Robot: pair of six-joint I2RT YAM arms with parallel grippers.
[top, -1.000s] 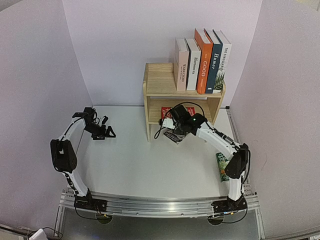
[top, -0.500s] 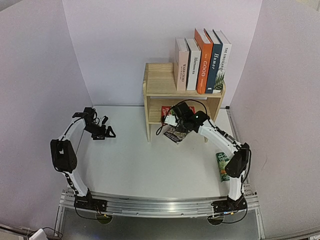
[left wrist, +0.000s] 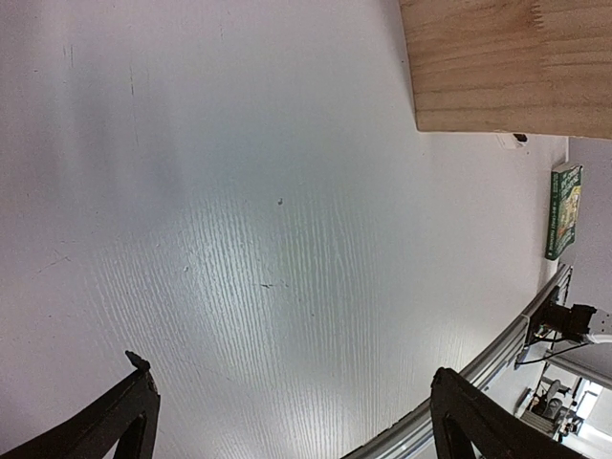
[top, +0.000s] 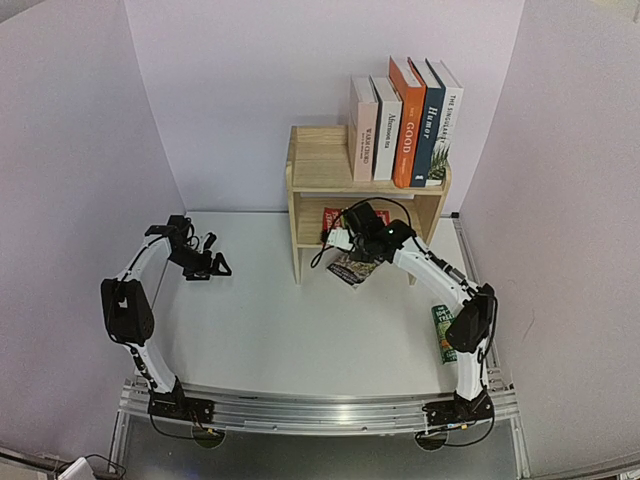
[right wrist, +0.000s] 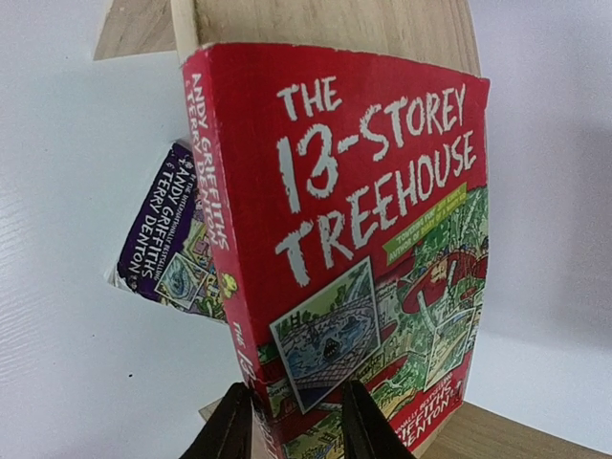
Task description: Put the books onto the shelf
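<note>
The right hand [right wrist: 296, 426] is pinching the red book [right wrist: 354, 249] by its lower edge, at the lower tier of the shelf [top: 318, 165], centre of the top view. The left hand [top: 213, 265] is hanging spread over the counter [top: 270, 330] at the left. Five books [top: 405, 125] are standing on the top tier. A green book [top: 443, 330] is lying at lower right.

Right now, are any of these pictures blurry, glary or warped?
Top view: sharp and evenly lit, with no hard shadows around the shelf. Left wrist view: a pale sheen of glare runs across the table, and the wide lens bends the rail. Right wrist view: the red book sits very close and bulges, but its title is crisp.
</note>
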